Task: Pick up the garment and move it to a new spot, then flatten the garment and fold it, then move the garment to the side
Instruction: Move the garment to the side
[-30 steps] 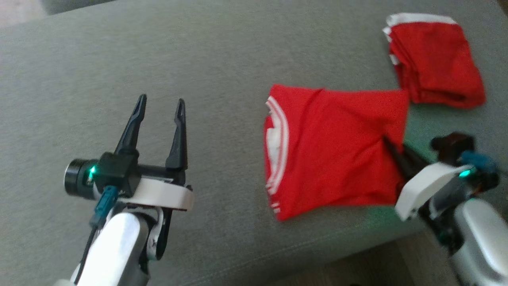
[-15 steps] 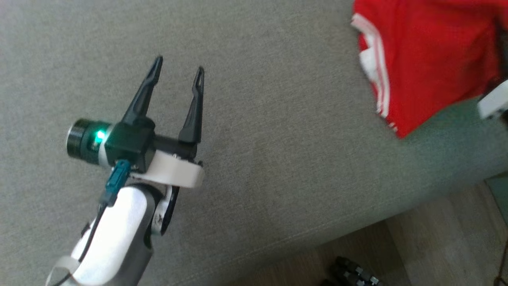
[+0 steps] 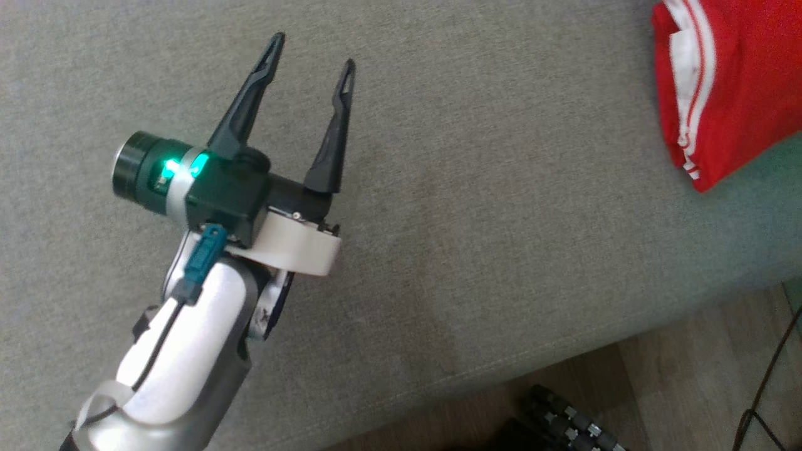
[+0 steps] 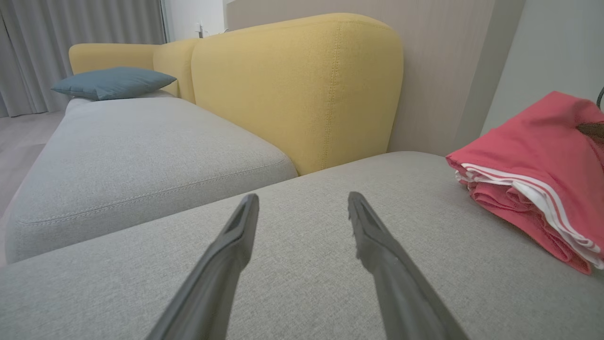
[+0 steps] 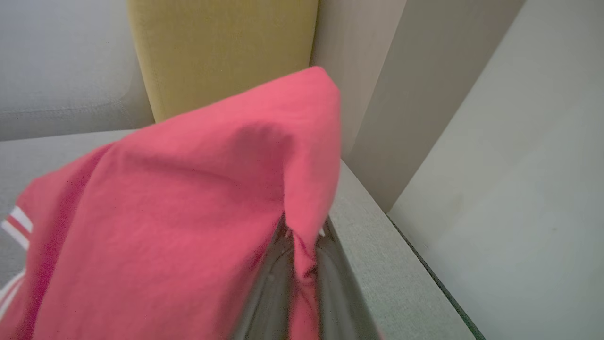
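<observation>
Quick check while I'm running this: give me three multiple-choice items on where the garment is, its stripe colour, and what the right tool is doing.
1. On the grey seat, where does the garment lie from the left tool?
A) to its right
B) to its left
C) between its fingers

2. The garment's stripes are:
A) blue
B) white
C) black

3. The right tool is:
A) open over bare seat
B) shut on nothing
C) shut on the garment

Answers:
1 A, the head view has it at the far right edge.
2 B, white bands line its folded edge.
3 C, the right wrist view has red cloth pinched in it.
</observation>
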